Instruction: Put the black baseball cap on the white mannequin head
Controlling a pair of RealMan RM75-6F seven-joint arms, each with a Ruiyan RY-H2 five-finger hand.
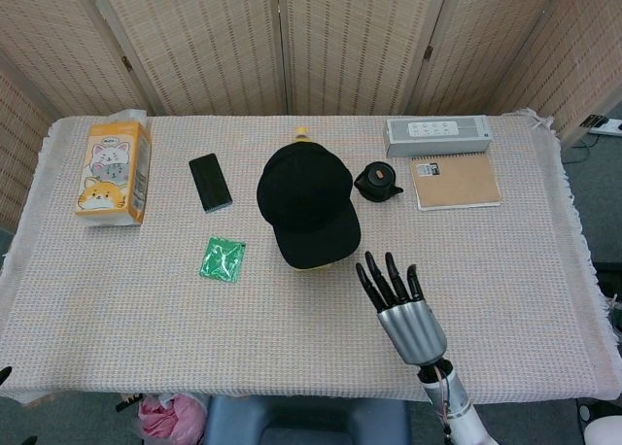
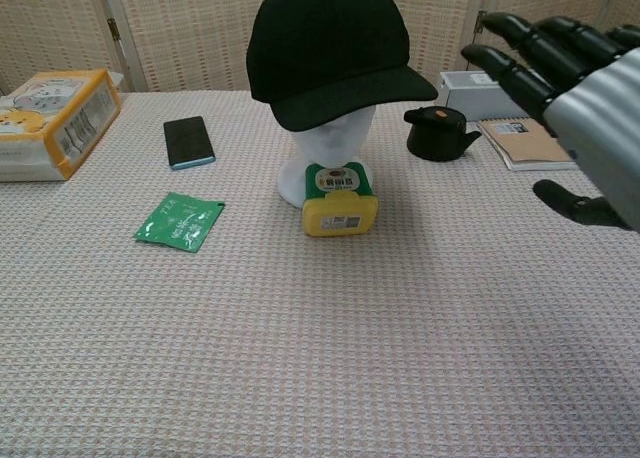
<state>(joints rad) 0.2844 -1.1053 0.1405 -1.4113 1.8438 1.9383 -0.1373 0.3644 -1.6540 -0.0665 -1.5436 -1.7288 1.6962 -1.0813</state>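
Note:
The black baseball cap sits on the white mannequin head, brim toward me; from above the cap hides the head. My right hand hovers to the right of the cap, apart from it, fingers spread and empty. Only the fingertips of my left hand show, at the bottom-left edge of the head view.
A yellow jar stands at the mannequin's base. A green packet, a black phone and a tissue pack lie to the left. A black teapot, a notebook and a grey box are at the right.

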